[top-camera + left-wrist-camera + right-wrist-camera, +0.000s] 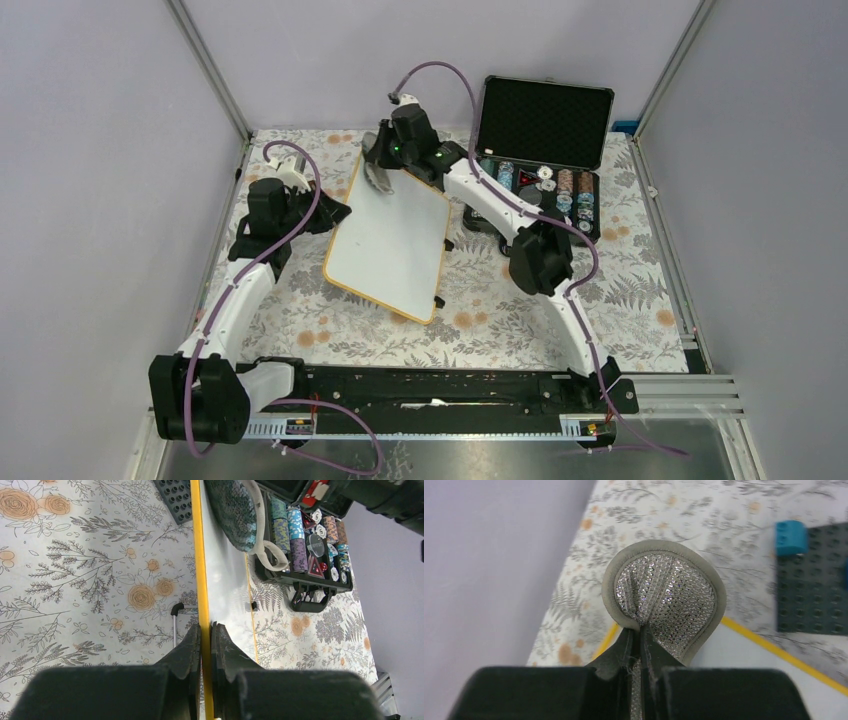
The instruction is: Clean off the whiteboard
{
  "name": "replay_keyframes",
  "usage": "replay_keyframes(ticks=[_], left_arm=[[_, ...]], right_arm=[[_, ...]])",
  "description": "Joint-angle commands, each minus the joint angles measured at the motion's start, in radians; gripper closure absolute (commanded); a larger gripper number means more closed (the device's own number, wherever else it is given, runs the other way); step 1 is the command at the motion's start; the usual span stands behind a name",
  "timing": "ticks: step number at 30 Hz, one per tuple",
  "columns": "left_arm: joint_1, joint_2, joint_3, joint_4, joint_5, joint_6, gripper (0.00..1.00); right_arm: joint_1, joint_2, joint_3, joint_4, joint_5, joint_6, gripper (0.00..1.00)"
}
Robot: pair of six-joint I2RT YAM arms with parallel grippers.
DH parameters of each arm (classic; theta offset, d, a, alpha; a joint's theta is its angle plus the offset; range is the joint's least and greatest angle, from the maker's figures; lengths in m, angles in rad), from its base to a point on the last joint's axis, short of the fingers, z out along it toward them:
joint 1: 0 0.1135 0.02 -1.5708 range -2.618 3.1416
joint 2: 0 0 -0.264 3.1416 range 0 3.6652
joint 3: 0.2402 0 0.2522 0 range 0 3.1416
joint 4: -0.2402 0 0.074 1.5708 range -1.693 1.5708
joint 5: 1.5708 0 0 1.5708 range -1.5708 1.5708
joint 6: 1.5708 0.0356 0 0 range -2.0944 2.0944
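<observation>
Two tools share the job: the left tool [205, 636] is clamped on the yellow rim [199, 555] of the whiteboard [390, 240], pinching its left long edge, and the right tool [636, 641] is closed on a round grey mesh pad [664, 592], gripped by its lower fold. The whiteboard is held up at the centre of the top view above the floral tabletop [300, 320], slanted, with the open chip case [545, 150] just beyond its upper right corner. The pad sits at the board's upper left corner, by the far rim; whether it presses on the white face or hovers just above it cannot be told. No writing shows on the face in any view, though the strip under the pad and arm is hidden. By my judgement, the wiping is near its end or at the top of a pass. To do it well, the left tool should hold firm so the board does not shift. The pad should be laid flat rather than on edge, pressed lightly, and drawn in overlapping strokes down the long side toward the lower edge, inside the rim and clear of the black clips [438, 301] and the left tool's grip.
</observation>
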Motion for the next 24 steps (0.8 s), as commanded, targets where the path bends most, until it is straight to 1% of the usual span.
replay_keyframes(ticks=[1,4,7,12,14,17,20,24], left_arm=[[-0.054,0.017,0.008,-0.029,0.154,0.050,1.00],[-0.054,0.016,0.006,-0.030,0.145,0.048,1.00],[-0.054,0.022,0.009,-0.031,0.152,0.048,1.00],[-0.054,0.023,0.007,-0.030,0.151,0.048,1.00],[-0.054,0.021,0.006,-0.030,0.147,0.049,1.00],[-0.056,0.023,0.006,-0.029,0.149,0.050,1.00],[-0.056,0.020,0.006,-0.030,0.150,0.051,1.00],[-0.056,0.023,0.008,-0.032,0.158,0.050,1.00]], right_arm=[[0.075,0.057,0.111,-0.027,-0.109,0.024,1.00],[0.074,0.046,0.104,-0.027,-0.106,0.011,1.00],[0.070,0.026,0.063,-0.006,-0.082,-0.008,1.00],[-0.005,0.016,-0.067,0.048,-0.154,0.060,1.00],[-0.039,0.024,-0.101,0.037,-0.194,0.067,1.00],[-0.095,0.015,-0.187,0.024,-0.236,0.059,1.00],[-0.132,-0.022,-0.299,0.023,-0.258,0.012,1.00],[-0.150,-0.097,-0.477,0.032,-0.170,-0.069,1.00]])
